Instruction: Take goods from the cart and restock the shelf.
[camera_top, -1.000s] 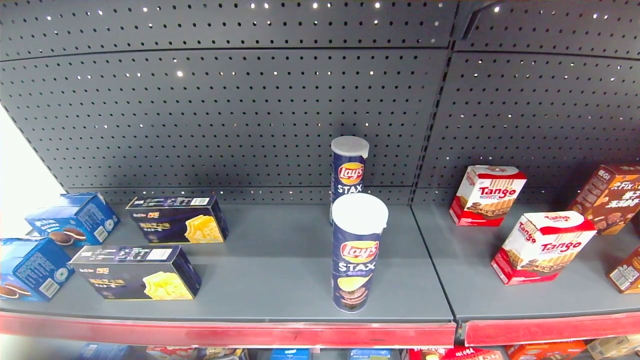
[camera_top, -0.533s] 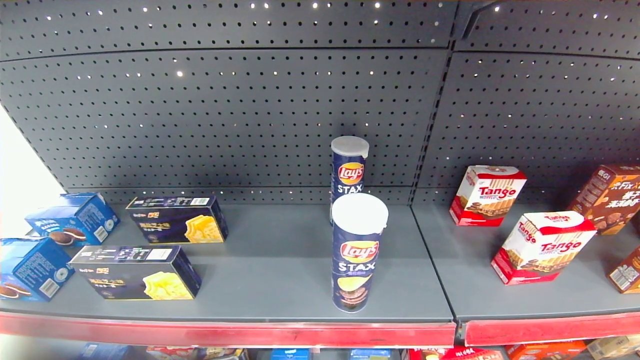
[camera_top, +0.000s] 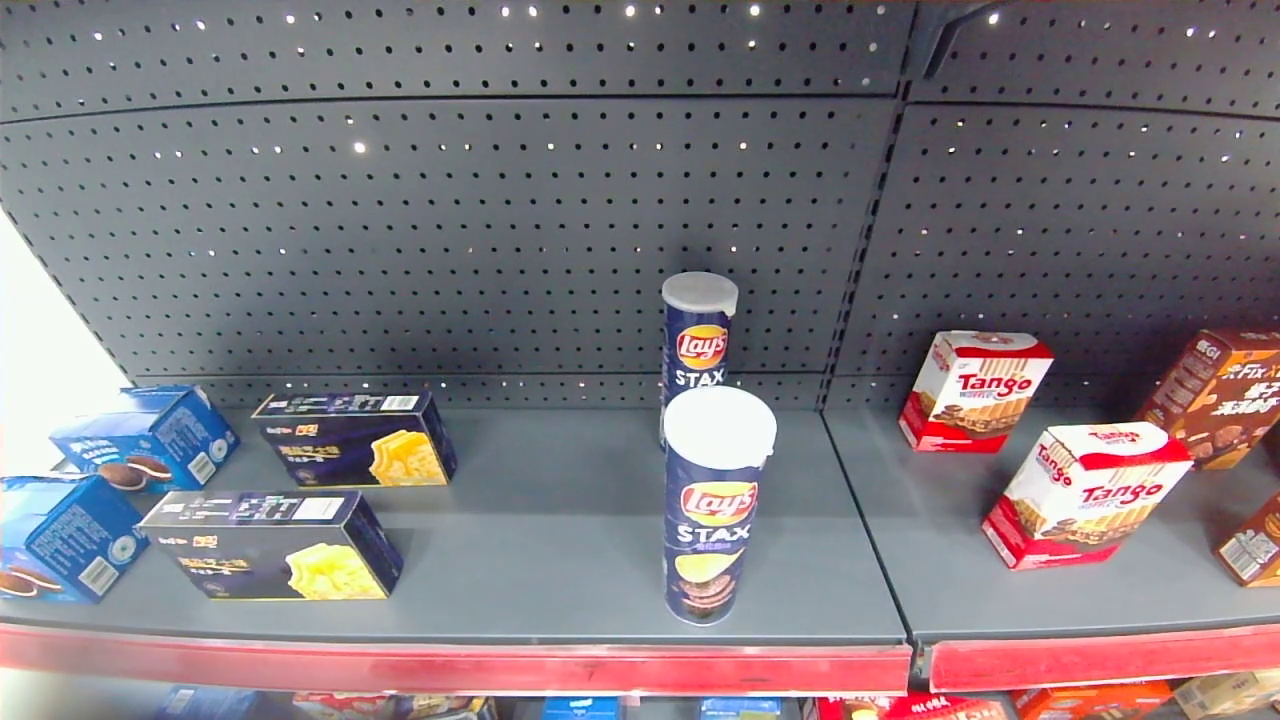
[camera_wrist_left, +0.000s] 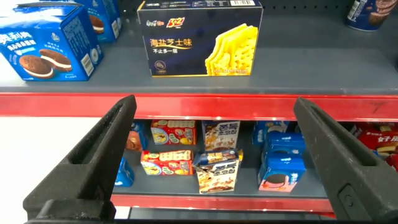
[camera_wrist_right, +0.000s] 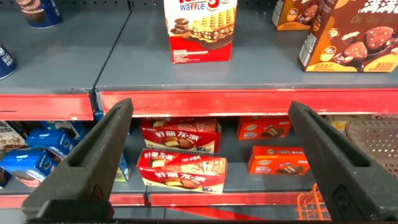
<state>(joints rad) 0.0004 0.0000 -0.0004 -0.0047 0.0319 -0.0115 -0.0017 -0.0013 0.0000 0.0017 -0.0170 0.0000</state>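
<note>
Two tall dark blue chip cans stand on the grey shelf (camera_top: 560, 530), one at the front (camera_top: 712, 505) and one behind it (camera_top: 697, 335). In the left wrist view my left gripper (camera_wrist_left: 214, 102) is open and holds nothing, facing the shelf's red front edge (camera_wrist_left: 205, 104) below a dark blue box with yellow wafers (camera_wrist_left: 200, 38). In the right wrist view my right gripper (camera_wrist_right: 211, 104) is also open with nothing in it, in front of the red edge (camera_wrist_right: 249, 99) below a red and white waffle box (camera_wrist_right: 200, 30).
Blue cookie boxes (camera_top: 70, 530) and dark blue boxes (camera_top: 275, 545) lie on the left of the shelf; waffle boxes (camera_top: 1085, 495) and brown boxes (camera_top: 1220, 395) on the right. The lower shelf holds red boxes (camera_wrist_right: 180, 168) and other packs (camera_wrist_left: 219, 171). A mesh basket (camera_wrist_right: 373, 140) shows at one side.
</note>
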